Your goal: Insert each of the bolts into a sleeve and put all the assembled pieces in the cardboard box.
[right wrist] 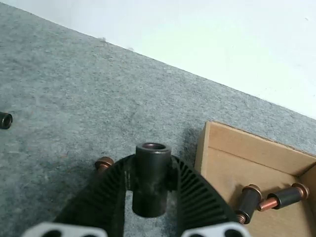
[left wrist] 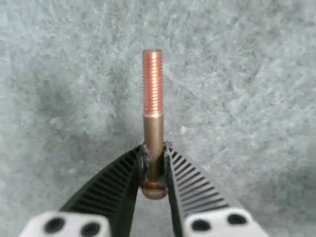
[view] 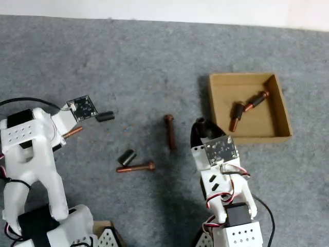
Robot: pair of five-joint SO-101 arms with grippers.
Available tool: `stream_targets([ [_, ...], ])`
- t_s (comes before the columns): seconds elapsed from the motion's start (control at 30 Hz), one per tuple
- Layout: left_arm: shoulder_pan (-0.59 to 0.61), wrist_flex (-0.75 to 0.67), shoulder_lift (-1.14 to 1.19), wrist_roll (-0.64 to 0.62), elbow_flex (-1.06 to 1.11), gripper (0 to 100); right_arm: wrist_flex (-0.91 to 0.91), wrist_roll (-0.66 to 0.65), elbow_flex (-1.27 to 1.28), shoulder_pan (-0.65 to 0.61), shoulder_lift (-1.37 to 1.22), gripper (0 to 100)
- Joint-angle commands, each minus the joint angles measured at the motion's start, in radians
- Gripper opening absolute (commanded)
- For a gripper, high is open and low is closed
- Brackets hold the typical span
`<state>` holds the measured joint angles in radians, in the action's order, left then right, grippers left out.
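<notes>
My left gripper (left wrist: 154, 168) is shut on a copper bolt (left wrist: 153, 118) near its head, with the threaded end pointing away over the carpet; from above, that bolt (view: 72, 132) pokes out beside the left arm. My right gripper (right wrist: 152, 197) is shut on a black sleeve (right wrist: 152, 173), held just left of the cardboard box (view: 278, 110). Two assembled pieces (view: 236, 115) (view: 256, 101) lie in the box. Loose on the carpet are two bolts (view: 169, 131) (view: 135, 166) and two sleeves (view: 105, 116) (view: 127, 156).
Grey carpet covers the table. The box's near wall (right wrist: 203, 148) stands close beside the right gripper. One loose bolt's head (right wrist: 103, 163) lies just beyond the right fingers. Open carpet stretches between the two arms and toward the back.
</notes>
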<state>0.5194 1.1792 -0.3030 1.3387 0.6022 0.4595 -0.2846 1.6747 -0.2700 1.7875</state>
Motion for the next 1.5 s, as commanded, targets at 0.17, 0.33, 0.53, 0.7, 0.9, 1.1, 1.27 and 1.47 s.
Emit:
stream_targets([
  [0.17, -0.024, 0.075, 0.259, 0.046, -0.271, 0, -0.001, 0.003, 0.107, 0.010, 0.016, 0.5],
  [0.33, -0.038, 0.216, 0.390, 0.043, -0.417, 1, -0.001, 0.003, 0.107, 0.010, 0.016, 0.5],
  [0.53, -0.036, 0.299, 0.449, 0.035, -0.527, 9, -0.001, 0.003, 0.107, 0.010, 0.016, 0.5],
  [0.7, -0.044, 0.296, 0.450, -0.055, -0.541, 11, -0.001, 0.003, 0.107, 0.010, 0.016, 0.5],
  [0.9, -0.068, 0.296, 0.449, -0.184, -0.541, 11, -0.001, 0.003, 0.107, 0.010, 0.016, 0.5],
  [1.1, -0.085, 0.301, 0.449, -0.799, -0.588, 11, -0.001, 0.003, 0.107, 0.010, 0.016, 0.5],
  [1.27, -0.101, 0.396, 0.455, -1.579, -0.636, 11, -0.001, 0.003, 0.107, 0.010, 0.016, 0.5],
  [1.47, -0.137, 0.410, 0.460, -1.953, -0.627, 11, -0.001, 0.003, 0.107, 0.010, 0.016, 0.5],
])
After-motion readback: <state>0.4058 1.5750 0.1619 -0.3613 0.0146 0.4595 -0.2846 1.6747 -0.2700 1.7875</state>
